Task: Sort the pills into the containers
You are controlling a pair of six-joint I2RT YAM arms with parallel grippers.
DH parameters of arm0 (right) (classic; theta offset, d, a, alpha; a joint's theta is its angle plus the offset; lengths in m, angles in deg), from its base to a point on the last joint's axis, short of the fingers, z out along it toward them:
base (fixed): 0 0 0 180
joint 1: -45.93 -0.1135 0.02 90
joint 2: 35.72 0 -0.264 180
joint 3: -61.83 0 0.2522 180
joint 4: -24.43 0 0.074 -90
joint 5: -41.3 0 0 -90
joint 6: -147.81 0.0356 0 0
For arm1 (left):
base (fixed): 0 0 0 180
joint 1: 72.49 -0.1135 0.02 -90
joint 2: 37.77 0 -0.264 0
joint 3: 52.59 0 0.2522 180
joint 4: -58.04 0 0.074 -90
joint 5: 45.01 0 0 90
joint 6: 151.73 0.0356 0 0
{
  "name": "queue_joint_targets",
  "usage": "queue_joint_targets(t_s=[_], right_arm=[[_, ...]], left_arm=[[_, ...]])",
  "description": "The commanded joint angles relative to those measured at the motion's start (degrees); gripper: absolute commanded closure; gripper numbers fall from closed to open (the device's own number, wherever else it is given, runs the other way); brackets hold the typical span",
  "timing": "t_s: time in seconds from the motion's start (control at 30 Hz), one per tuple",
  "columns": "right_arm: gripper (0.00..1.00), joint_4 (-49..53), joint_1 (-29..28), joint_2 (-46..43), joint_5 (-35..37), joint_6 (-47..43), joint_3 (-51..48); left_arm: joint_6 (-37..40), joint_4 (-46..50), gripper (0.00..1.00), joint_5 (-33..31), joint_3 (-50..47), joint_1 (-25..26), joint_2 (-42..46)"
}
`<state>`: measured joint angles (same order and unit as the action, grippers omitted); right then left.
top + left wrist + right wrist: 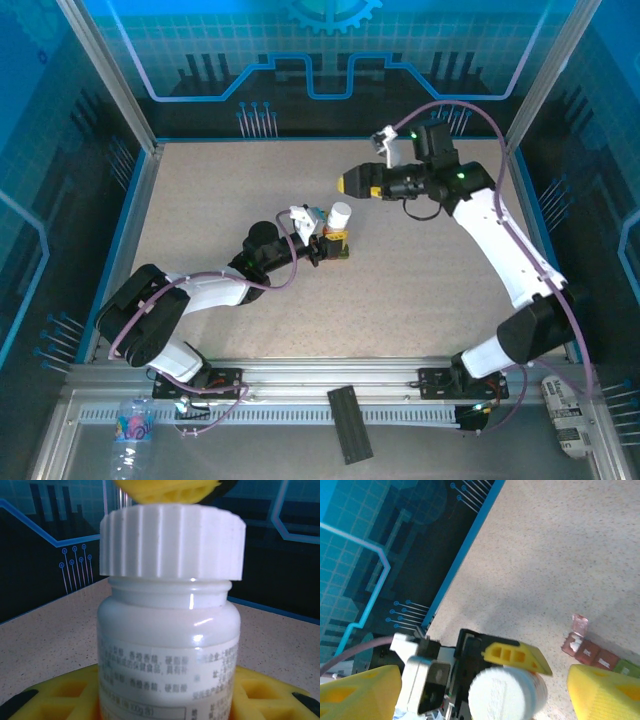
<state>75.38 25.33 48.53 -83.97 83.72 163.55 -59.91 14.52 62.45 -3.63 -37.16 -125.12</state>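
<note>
1. The white bottle [167, 645] is held upright with its ribbed cap [502, 695] on. The left fingers [260, 695] pinch it low on its body, one on either side.
2. The right fingers [605, 690] are spread wide just above the bottle, and the cap lies straight ahead of the gap between them. Neither one touches it.
3. The right arm is the free one, and the bottle's long axis points up toward it, so unscrewing looks like the coming move.
4. The compartment strip [595, 652] lies flat on the worktop [420, 270] well below the bottle. Its long axis runs from an open-lidded dark red end to the green end [626, 667].
5. The open compartment [574, 644] holds something pale, too small to name; the others look shut.
</note>
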Motion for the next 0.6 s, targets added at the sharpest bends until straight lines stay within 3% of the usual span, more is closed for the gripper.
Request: queue_joint_targets(t_s=[0.0, 0.27, 0.57], right_arm=[[0.15, 2.7, 1.0, -4.3, 2.6, -3.3, -3.6], [0.17, 5.9, 0.4, -9.0, 3.4, -9.5, -7.9], [0.21, 10.1, -3.8, -6.2, 8.2, -13.7, -3.2]], left_arm=[[0.1, -0.7, 1.0, 1.8, -0.5, 0.2, 1.0], [-0.7, 0.6, 1.0, 3.3, -0.4, 0.1, 2.2], [-5.2, -0.2, 1.0, 6.0, -0.5, 0.3, 3.1]])
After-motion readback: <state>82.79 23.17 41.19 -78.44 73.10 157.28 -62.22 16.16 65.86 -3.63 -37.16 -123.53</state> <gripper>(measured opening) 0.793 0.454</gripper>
